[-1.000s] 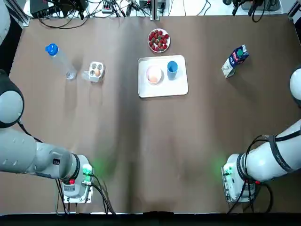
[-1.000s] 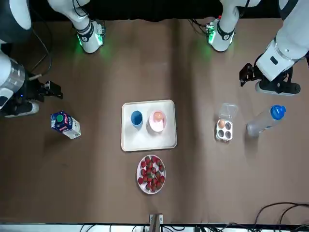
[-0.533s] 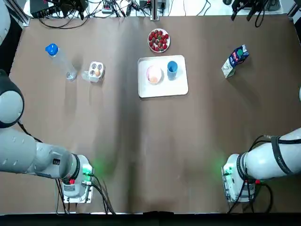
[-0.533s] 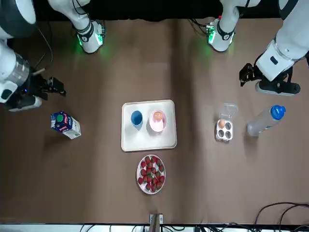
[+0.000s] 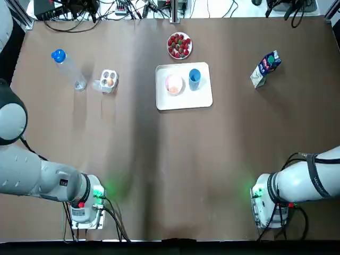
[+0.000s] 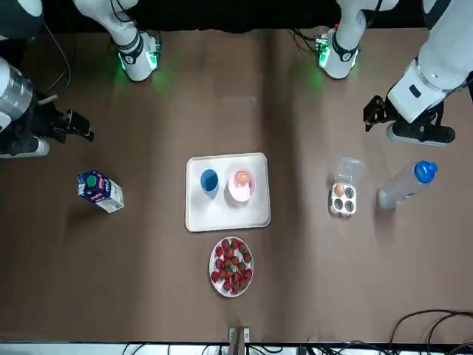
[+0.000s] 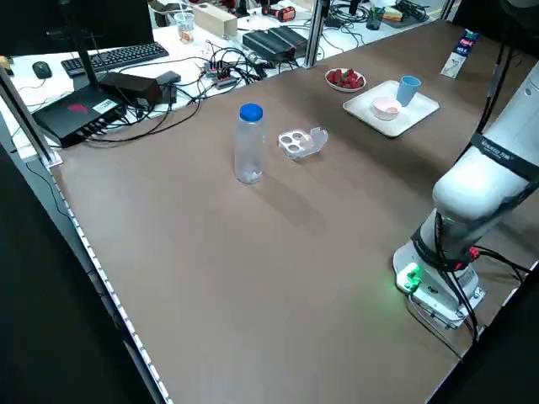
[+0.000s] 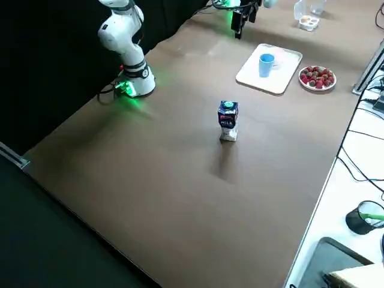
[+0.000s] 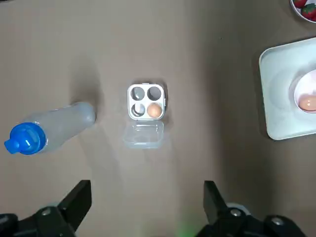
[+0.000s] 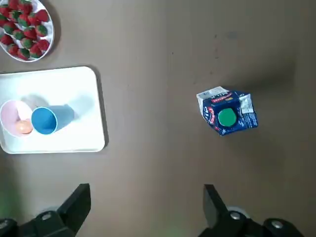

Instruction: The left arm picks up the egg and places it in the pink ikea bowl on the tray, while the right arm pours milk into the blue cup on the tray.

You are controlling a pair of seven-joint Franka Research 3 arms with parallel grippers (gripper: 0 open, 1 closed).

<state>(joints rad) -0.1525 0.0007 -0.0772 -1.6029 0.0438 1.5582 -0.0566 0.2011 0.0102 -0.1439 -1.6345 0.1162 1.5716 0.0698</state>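
Observation:
A brown egg (image 9: pixel 154 110) sits in a clear four-cell carton (image 5: pixel 108 81) on the table's left side. The white tray (image 5: pixel 184 101) at the centre back holds the pink bowl (image 5: pixel 173 84) and the blue cup (image 5: pixel 194 76). A second egg (image 10: pixel 22 127) lies in that bowl. The milk carton (image 5: pixel 265 69) stands upright at the right. My left gripper (image 9: pixel 146 186) hangs open and empty, high above the egg carton. High over the milk carton (image 10: pixel 228 117), my right gripper (image 10: pixel 146 187) is open and empty too.
A clear water bottle (image 5: pixel 68 68) with a blue cap lies left of the egg carton. A plate of strawberries (image 5: pixel 179 45) sits just behind the tray. Cables and electronics line the far edge beyond the table.
In the front view the right arm has drawn back toward its base, and its elbow has left the top view. The left gripper has barely shifted. Nothing on the table moved.

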